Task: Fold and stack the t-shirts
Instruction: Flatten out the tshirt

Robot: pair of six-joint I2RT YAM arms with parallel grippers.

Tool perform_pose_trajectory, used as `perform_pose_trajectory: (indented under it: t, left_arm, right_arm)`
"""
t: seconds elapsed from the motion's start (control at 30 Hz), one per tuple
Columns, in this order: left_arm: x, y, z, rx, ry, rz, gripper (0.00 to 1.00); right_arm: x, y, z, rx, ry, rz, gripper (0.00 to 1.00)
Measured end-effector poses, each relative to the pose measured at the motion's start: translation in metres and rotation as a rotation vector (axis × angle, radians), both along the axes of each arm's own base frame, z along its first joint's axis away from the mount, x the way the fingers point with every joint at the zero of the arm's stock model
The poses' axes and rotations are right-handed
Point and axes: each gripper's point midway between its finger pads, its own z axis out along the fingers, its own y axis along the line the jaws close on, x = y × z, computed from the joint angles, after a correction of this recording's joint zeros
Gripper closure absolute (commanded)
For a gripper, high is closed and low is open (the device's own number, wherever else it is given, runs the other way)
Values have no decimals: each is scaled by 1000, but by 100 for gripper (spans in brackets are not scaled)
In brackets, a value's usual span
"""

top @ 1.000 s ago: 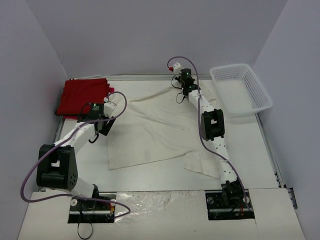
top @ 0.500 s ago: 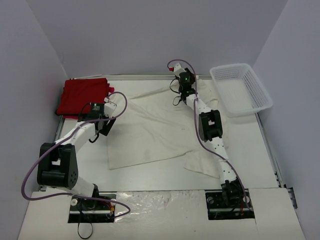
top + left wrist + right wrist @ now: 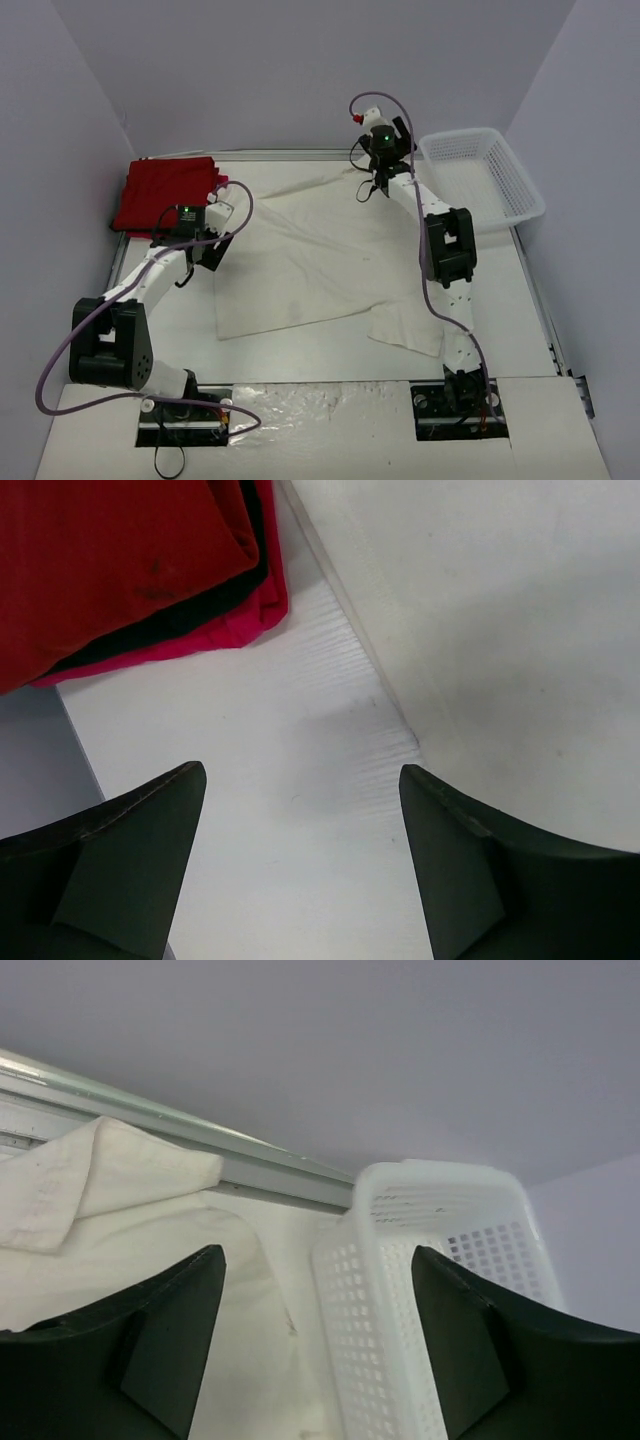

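Top external: cream t-shirt lies spread across the bench; red t-shirts are stacked far-left. The right end effector, pinched a second ago, is now spread and lifted off the far hem.
Left wrist: left end effector spread, empty, beside the shirt's edge.
Right wrist: basket near.
Advice: regrasp matching corners evenly.

i saw a white mesh basket sitting at the far right corner of the desk; a grey metal rail ran along its far edge below the pale wall.
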Motion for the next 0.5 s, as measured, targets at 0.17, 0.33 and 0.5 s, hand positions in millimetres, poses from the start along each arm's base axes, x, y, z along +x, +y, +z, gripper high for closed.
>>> perform_pose_trajectory:
  t: [0.17, 0.33, 0.5]
  left_arm:
    - [0, -6, 20, -33, -59, -20, 20]
    - [0, -12, 20, -61, -58, -39, 21]
    - [1, -17, 11, -75, -28, -47, 21]
  right_arm:
    - [-29, -4, 73, 66, -52, 12, 88]
    - [-49, 6, 75, 133, 27, 81, 100]
    - [-68, 16, 20, 182, 234, 140, 100]
